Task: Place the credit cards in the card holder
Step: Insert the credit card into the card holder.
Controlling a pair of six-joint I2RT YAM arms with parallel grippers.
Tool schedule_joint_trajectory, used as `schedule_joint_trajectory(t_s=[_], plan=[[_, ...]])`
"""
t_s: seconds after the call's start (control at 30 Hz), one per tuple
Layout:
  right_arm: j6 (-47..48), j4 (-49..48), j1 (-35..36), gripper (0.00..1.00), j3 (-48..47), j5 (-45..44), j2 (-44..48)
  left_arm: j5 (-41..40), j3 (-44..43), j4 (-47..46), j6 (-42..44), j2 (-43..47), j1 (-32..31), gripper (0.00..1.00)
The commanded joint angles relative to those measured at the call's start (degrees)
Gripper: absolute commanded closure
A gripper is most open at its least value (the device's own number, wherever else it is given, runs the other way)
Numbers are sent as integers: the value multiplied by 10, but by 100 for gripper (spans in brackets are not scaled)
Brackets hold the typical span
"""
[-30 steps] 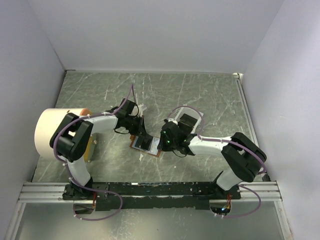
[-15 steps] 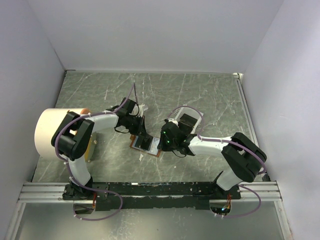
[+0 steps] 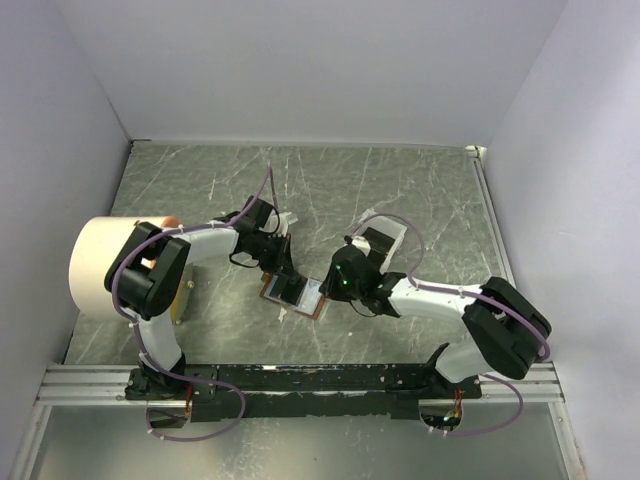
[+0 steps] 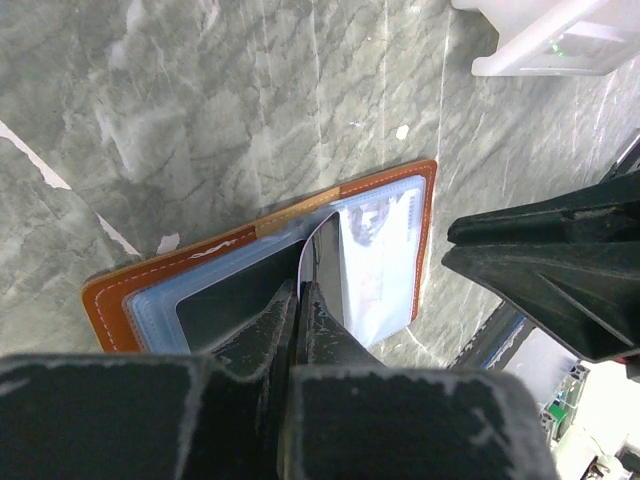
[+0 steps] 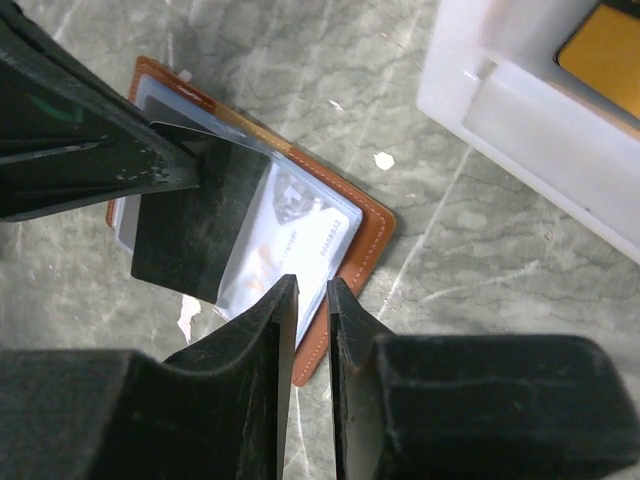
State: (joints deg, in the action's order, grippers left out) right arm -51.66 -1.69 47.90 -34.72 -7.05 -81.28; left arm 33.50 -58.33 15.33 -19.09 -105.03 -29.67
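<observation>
The brown card holder (image 3: 300, 296) lies open on the marble table, its light-blue lining (image 4: 150, 305) facing up. A pale card (image 5: 300, 235) sits under the clear pocket on its right half (image 4: 375, 265). My left gripper (image 4: 298, 292) is shut on a thin, dark-looking inner leaf (image 5: 195, 235) of the holder and holds it raised. Just off the holder's right edge is my right gripper (image 5: 312, 292), its fingers a narrow gap apart with nothing between them. An orange credit card (image 5: 605, 50) lies in the white tray (image 5: 480, 100).
The white tray (image 3: 392, 232) stands behind the right wrist. A large white cylinder (image 3: 100, 262) sits at the left beside the left arm, with a yellowish object (image 3: 181, 300) below it. White walls close in the table on three sides.
My right gripper has drawn back slightly from the card holder and its fingers have parted a little. The left gripper has kept its hold on the leaf.
</observation>
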Motion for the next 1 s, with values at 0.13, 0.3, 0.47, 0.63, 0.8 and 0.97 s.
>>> schedule_joint_trajectory(t_s=[0.13, 0.3, 0.47, 0.63, 0.8, 0.97], plan=[[-91, 9, -1, 80, 36, -40, -3, -24, 18, 49, 14, -22, -7, 93], [-79, 2, -1, 78, 26, -40, -30, -16, 8, 72, 28, -37, -7, 93], [-74, -12, 0, 83, 32, -38, -37, -32, 6, 86, 33, -45, -7, 93], [-67, -16, 0, 86, 31, -40, -44, -6, 10, 67, 27, -46, -7, 93], [-58, -21, -1, 87, 27, -43, -53, -15, 1, 88, 39, -53, -8, 93], [-53, -28, 0, 87, 24, -44, -51, -11, -11, 102, 48, -65, -12, 93]])
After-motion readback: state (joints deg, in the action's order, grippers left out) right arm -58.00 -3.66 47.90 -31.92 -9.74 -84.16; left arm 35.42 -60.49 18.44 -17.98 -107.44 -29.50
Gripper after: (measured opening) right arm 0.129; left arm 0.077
